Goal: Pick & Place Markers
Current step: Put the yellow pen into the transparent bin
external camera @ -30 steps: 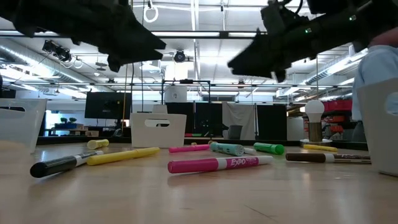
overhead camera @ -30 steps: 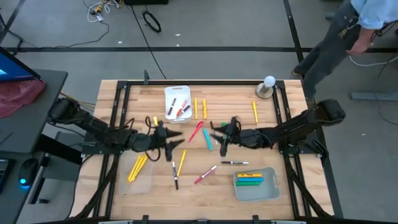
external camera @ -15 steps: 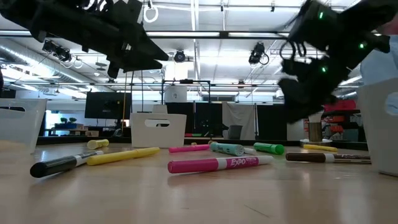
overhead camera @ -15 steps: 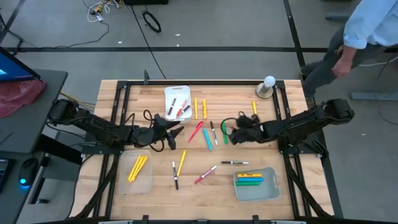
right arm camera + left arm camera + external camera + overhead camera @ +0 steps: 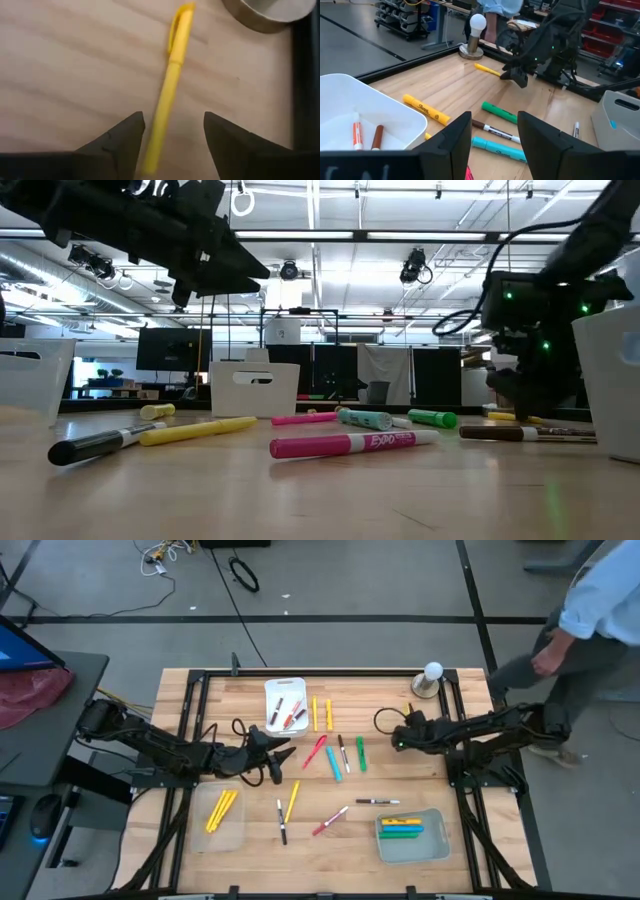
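Note:
Several markers lie flat on the wooden table: two yellow, a pink, a light blue, a dark and a green in the middle, more near the front. My right gripper points down at the far right, open, its fingers on either side of a yellow marker without plainly touching it. My left gripper hovers open left of the middle, nothing between its fingers.
A white tray with red and brown markers stands at the far middle. A clear tray with yellow markers sits near left and a grey tray with green and yellow ones near right. A bulb on a round base stands by the yellow marker. A person walks beyond the right edge.
My right gripper has swung from above the middle markers toward the table's right and far side, sunk low and tipped from near level to pointing down over the yellow marker by the bulb. The markers have stayed where they lay.

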You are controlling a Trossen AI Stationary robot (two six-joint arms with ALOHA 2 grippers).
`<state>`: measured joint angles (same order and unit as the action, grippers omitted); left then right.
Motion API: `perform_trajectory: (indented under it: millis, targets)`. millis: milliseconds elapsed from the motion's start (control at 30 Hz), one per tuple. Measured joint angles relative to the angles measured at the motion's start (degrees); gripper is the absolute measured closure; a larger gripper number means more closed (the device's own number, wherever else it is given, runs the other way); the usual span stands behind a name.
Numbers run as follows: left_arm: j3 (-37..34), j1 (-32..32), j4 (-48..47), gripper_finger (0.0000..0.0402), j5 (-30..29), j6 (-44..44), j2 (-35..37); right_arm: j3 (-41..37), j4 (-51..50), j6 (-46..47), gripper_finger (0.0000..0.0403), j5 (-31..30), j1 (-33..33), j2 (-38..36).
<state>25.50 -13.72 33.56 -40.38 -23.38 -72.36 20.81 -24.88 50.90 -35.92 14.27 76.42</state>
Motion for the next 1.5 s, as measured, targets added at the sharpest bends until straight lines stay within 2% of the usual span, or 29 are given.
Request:
perform_trajectory:
  millis: [100, 233, 533, 600, 700, 800, 867, 1133, 1267, 1333, 1500]
  targets:
    - [0.0, -0.02, -0.02, 0.0234, 0.06, 0.0, 0.0, -2.59, 6.82, -0.9, 0.0196, -0.13, 1.33, -0.01]
    - [0.0, 0.0, -0.49, 0.0234, 0.11, -0.02, 0.0, -2.9, 8.37, -1.21, 0.0233, 0.83, 1.83, 0.03]
    - [0.0, -0.02, -0.89, 0.0234, 2.3, -1.11, 0.0, -3.31, 10.03, -1.45, 0.0385, 3.52, 2.05, 0.03]
    - [0.0, -0.04, -0.89, 0.0234, 3.24, -1.09, 0.0, -3.64, 11.45, -1.53, 0.0387, 2.58, 0.82, 0.12]
    - [0.0, -0.04, -0.89, 0.0234, 5.48, -0.96, 0.0, -4.27, 14.88, -1.0, 0.037, 0.04, -2.55, -0.22]
    - [0.0, -0.21, -0.81, 0.0234, 8.48, 0.51, 0.0, -4.19, 20.62, 0.27, 0.0369, 2.33, -7.32, -2.1]
    - [0.0, -0.41, -0.38, 0.0234, 9.34, 1.54, 0.0, -4.04, 25.65, -1.42, 0.0376, 1.34, -10.3, -3.5]
    - [0.0, -2.74, 6.41, 0.0234, 9.67, 8.66, -0.02, -3.93, 60.67, -19.7, 0.0386, -0.82, -22.86, -4.12]
    - [0.02, -3.6, 9.99, 0.0234, 9.98, 12.14, -0.02, -3.88, 76.51, -28.29, 0.0386, 4.07, -27.38, -2.93]
    - [0.02, -3.67, 11.83, 0.0234, 12.24, 13.53, -0.02, -3.66, 82.46, -32.07, 0.0386, 7.42, -29.43, -1.91]
    - [0.04, -3.45, 18.33, 0.0234, 19.7, 16.24, -1.72, 0.33, 86.38, -38.58, 0.0386, 11.89, -33.35, 2.06]
